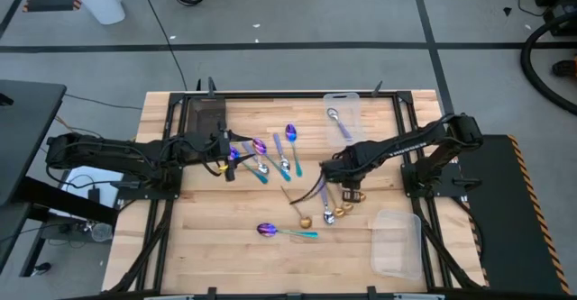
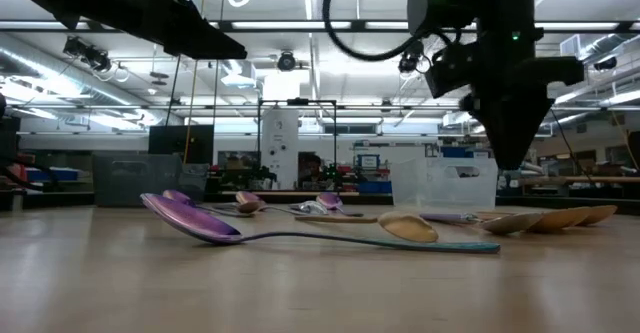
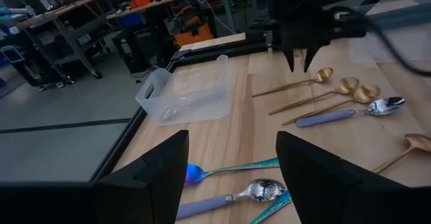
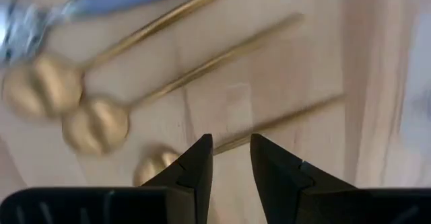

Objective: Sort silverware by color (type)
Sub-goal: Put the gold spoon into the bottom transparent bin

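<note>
Several slim spoons lie flat on the wooden table (image 1: 225, 237). Three gold spoons (image 1: 327, 212) lie near the middle right, beside a silver-bowled spoon with a lavender handle (image 3: 350, 113). My right gripper (image 4: 231, 143) points down over one gold spoon's handle (image 4: 283, 120). It is slightly open and touches nothing. A purple-bowled spoon with a teal handle (image 1: 281, 232) lies nearer the front. More spoons (image 1: 275, 156) lie by my left gripper (image 3: 232, 140), which hovers partly open above them.
A clear bin (image 1: 344, 113) at the far edge holds one silver-bowled spoon. A second clear bin (image 1: 398, 243) sits at the near right. A dark tray (image 1: 206, 115) stands at the far left. Bare wood lies along the near left.
</note>
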Motion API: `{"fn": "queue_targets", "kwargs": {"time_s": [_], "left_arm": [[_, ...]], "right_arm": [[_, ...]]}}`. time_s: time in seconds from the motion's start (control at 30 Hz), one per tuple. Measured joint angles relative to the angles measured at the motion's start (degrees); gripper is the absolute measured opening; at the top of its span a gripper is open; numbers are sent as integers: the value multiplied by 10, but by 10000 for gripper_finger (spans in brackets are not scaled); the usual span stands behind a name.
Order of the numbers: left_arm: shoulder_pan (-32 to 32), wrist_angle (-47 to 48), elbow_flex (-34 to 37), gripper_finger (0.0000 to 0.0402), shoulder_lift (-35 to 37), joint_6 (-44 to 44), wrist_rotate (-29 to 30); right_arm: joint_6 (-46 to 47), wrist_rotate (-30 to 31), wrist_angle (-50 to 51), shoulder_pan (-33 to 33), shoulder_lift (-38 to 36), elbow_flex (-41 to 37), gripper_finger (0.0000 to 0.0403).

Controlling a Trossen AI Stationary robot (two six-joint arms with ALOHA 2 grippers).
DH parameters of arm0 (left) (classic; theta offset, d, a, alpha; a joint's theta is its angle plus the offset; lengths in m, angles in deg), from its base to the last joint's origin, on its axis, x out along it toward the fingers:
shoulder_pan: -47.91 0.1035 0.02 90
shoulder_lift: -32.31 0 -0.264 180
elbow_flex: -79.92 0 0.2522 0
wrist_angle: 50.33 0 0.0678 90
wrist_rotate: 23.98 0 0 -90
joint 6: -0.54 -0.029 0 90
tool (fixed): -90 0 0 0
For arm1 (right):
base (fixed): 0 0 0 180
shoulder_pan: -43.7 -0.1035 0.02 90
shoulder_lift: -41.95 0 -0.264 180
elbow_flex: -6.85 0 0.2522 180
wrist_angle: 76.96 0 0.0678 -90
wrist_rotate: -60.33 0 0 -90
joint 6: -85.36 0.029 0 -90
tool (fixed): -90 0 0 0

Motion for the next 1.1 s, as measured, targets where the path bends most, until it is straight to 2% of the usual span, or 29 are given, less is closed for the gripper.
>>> {"fn": "queue_targets", "kwargs": {"time_s": [0.27,0.5,0.73,1.1], "left_arm": [[-1,7,0,231,0,6,0],[-1,14,0,231,0,7,1],[-1,17,0,231,0,25,2],[0,15,0,231,0,53,2]], "right_arm": [[-316,-1,5,-18,0,0,111],[-533,81,7,-44,0,0,121],[-627,73,19,-48,0,-4,134],[-729,74,-28,-50,0,-91,141]]}}
